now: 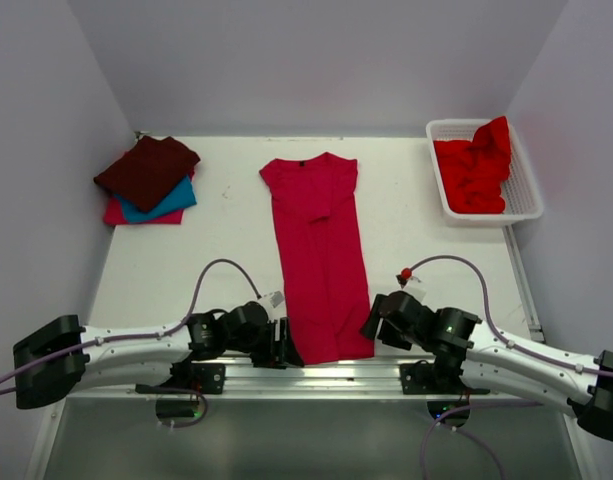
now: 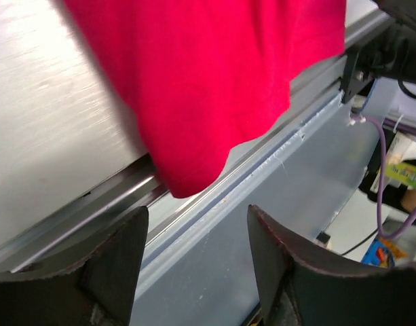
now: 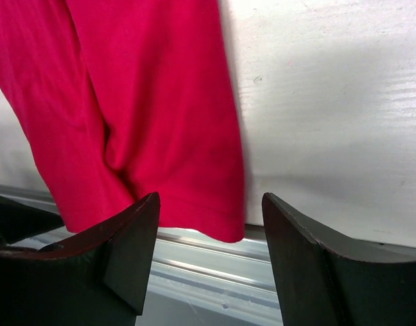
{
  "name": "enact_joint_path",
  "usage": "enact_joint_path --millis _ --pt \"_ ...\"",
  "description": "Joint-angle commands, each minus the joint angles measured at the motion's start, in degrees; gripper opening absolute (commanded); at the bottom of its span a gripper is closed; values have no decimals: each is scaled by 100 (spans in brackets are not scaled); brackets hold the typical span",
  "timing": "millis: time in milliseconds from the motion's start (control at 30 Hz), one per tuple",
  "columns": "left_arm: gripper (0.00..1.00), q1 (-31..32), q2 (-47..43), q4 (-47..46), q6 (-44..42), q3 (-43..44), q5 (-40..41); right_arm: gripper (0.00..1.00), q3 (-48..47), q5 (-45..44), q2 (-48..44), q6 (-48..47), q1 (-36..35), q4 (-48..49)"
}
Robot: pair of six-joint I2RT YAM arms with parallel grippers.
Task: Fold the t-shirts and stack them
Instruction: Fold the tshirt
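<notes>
Counting the shirts, the first speaker asks: how far along is the robot?

Second: Roughly midway, it seems. Three lie folded in a pile at the far left of the surface [image 1: 186, 275]: the dark maroon t-shirt [image 1: 146, 168] on the teal blue t-shirt [image 1: 173, 203], on the pink-red t-shirt [image 1: 119, 215].

First: And the one in hand?

Second: The crimson-pink t-shirt [image 1: 321, 260] lies down the middle as a long narrow strip, collar far, hem at the near edge and drooping over the rail [image 1: 316, 373]. Its sides look turned in; the crosswise folds are not yet made.

First: Do the arms hold it?

Second: No. The left gripper [image 1: 284, 342] sits at the hem's left corner and the right gripper [image 1: 372, 326] at its right corner. Each has its fingers parted with nothing pinched between them, and the cloth lies just at the tips.

First: What remains?

Second: Folding that strip, stacking it, then the bright red t-shirts [image 1: 473, 170] bunched in the white basket [image 1: 527, 190] at the far right, their number unclear.
</notes>
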State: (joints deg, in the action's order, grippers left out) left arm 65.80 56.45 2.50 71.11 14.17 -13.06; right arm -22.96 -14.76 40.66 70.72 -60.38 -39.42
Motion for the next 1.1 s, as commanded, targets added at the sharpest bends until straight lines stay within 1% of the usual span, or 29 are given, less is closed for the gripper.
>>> enact_joint_path --millis 0,67,100,167,233,267,300,400,500,567,733,833,933,1067 --pt "63 152 -125 584 368 217 655 65 28 140 -67 223 -18 -57" --pt "59 249 -204 1023 491 366 1032 64 20 149 -59 214 -18 -40" --pt "58 284 -230 1276 526 410 1277 63 11 167 -50 214 -18 -22" --pt "57 363 -239 1314 579 428 1436 63 28 202 -32 188 -18 22" --pt "56 390 -169 1148 605 358 1508 61 37 228 -6 197 -18 92" --pt "55 390 -21 1069 667 280 1508 60 46 237 3 188 -18 118" --pt "55 407 76 764 685 235 1473 59 46 263 29 171 -18 153" --pt "54 495 489 244 781 156 1473 58 72 307 56 179 -9 180" --pt "53 696 859 -20 895 173 1569 55 64 308 3 197 -18 163" --pt "52 741 1008 -118 974 147 1587 55 29 290 -6 188 -18 84" --pt "50 829 1027 -154 1089 129 1693 55 2 290 -41 223 -18 -13" --pt "48 855 956 -31 1089 147 1728 54 11 325 -32 223 -9 -22" --pt "46 882 808 337 1089 243 1859 54 2 360 3 223 -9 -31" --pt "45 952 491 1206 1256 305 2149 53 -15 360 29 214 -18 -13"
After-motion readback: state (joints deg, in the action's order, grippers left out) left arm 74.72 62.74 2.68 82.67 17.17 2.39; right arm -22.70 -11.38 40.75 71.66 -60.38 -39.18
